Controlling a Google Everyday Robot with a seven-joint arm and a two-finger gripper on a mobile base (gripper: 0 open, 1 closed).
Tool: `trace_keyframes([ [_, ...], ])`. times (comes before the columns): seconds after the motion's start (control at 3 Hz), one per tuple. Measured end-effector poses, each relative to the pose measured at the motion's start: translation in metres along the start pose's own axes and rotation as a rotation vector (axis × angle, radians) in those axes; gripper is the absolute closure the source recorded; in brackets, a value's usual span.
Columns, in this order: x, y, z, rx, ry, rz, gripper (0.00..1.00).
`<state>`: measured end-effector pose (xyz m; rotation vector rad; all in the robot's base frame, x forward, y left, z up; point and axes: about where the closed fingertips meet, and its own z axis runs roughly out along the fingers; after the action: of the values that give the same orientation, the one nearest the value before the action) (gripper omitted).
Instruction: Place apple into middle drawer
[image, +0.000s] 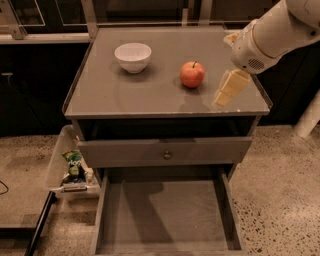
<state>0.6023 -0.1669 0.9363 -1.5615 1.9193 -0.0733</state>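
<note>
The red-orange apple (192, 74) stands on the grey cabinet top (150, 95), right of centre. My gripper (229, 90) hangs from the white arm over the top's right side, a little to the right of the apple and apart from it. Nothing is in it. The middle drawer (165, 215) is pulled out below, a wide grey tray with a bare flat bottom. Above it sits the shut drawer front with a small brass knob (167, 155).
A white bowl (133, 56) stands on the top's left rear. A clear plastic bin (70, 162) with a green snack bag hangs at the cabinet's left side. A white post (309, 117) stands at the right. The floor is speckled.
</note>
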Motion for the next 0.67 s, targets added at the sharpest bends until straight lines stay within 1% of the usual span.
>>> trace_keyframes([
  [0.33,0.003,-0.019,0.015,0.001,-0.119,0.045,0.00],
  [0.67,0.010,-0.032,0.036,-0.039,-0.227,0.103,0.00],
])
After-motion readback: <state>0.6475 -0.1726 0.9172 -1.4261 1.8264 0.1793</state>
